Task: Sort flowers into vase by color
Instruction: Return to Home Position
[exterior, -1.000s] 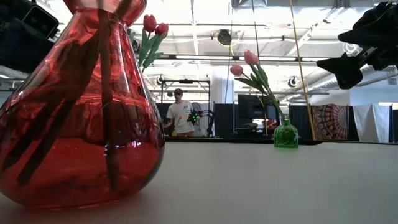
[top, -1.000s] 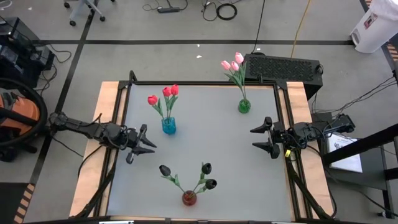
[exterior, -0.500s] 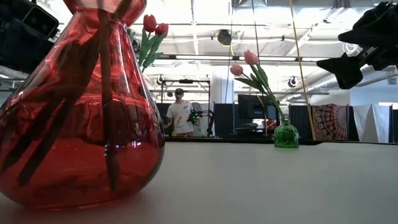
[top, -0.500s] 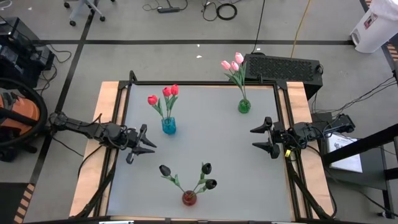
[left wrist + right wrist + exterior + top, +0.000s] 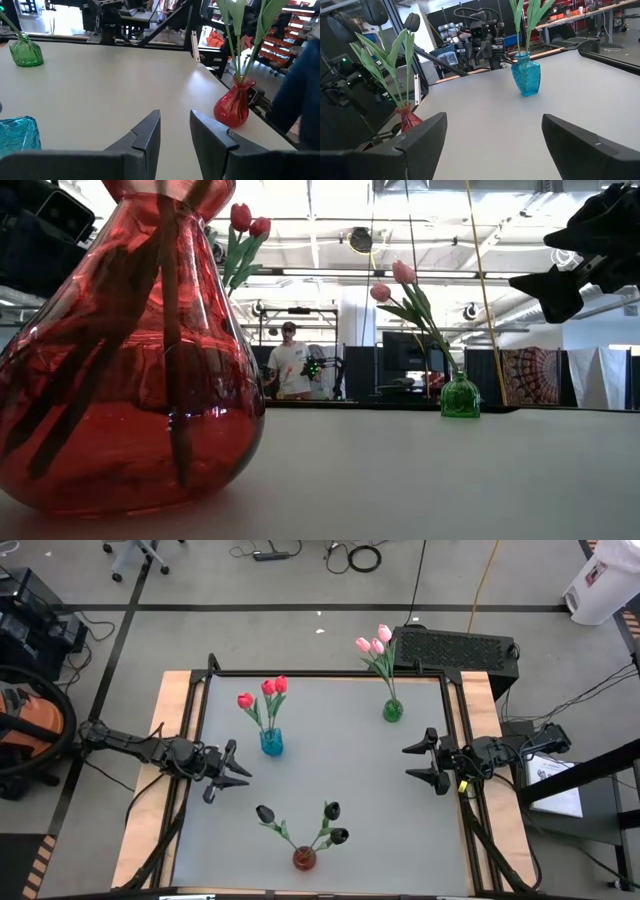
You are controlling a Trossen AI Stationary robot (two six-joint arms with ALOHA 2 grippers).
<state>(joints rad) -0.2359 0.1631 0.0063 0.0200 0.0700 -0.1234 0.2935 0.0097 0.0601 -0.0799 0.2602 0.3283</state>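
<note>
Two empty grippers: left gripper (image 5: 238,765) middle left, fingers slightly apart. Red tulips (image 5: 265,692) in blue glass vase (image 5: 271,742) upper centre, black tulips (image 5: 330,812) in red glass vase (image 5: 304,859) bottom centre, pink tulips (image 5: 375,642) in green glass vase (image 5: 392,711) upper right; right gripper (image 5: 407,762) middle right, fingers wide apart. Risk: an arm swinging home clips the splayed black stems and tips that vase.

On the table (image 5: 350,790), the left vase (image 5: 271,743) stands mid-left; the far vase (image 5: 393,711) back-right; the near vase (image 5: 304,859) front-centre. Each holds three flowers (image 5: 268,688).

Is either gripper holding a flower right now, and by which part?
Nothing is held: the left gripper and right gripper are both open and empty over the table.
</note>
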